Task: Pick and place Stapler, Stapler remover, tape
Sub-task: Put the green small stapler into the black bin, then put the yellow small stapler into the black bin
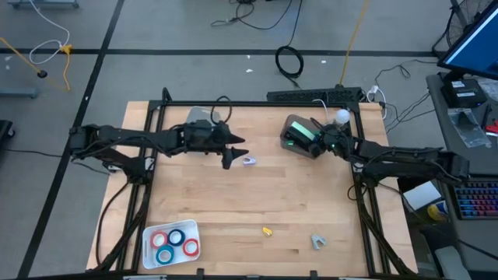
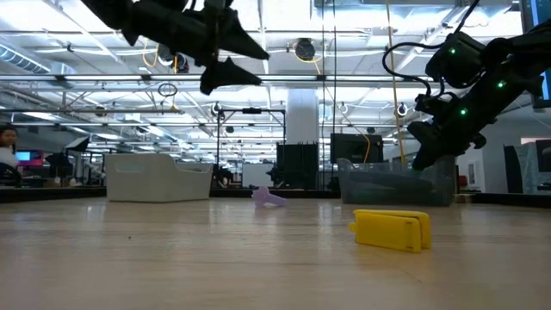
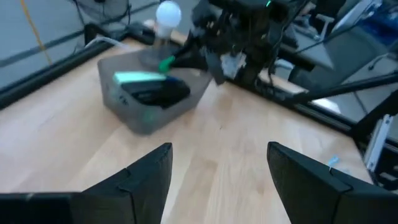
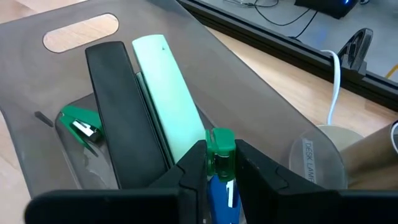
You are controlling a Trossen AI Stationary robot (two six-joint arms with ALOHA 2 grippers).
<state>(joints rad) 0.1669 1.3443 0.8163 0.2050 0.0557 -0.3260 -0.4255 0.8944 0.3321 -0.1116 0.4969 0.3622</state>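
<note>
My right wrist view looks inside the grey bin (image 4: 261,99): a black stapler (image 4: 121,118) and a pale green stapler (image 4: 171,112) lie side by side, with a small green staple remover (image 4: 81,124) beside the black one. There my right gripper (image 4: 219,163) is clamped on a small green and blue item (image 4: 219,168) I cannot identify, held over the bin.

From above, that bin (image 1: 292,140) sits at the table's far right. My left gripper (image 1: 231,149) hangs above the table's middle, close to a lilac staple remover (image 1: 248,160); the left wrist view shows its fingers (image 3: 149,180) spread apart and empty.

The high view shows the tape rolls (image 1: 174,242), two red and two blue, in a white tray (image 1: 193,228) at the near left, plus a yellow stapler (image 1: 267,231) and a grey staple remover (image 1: 318,242) near the front edge.
</note>
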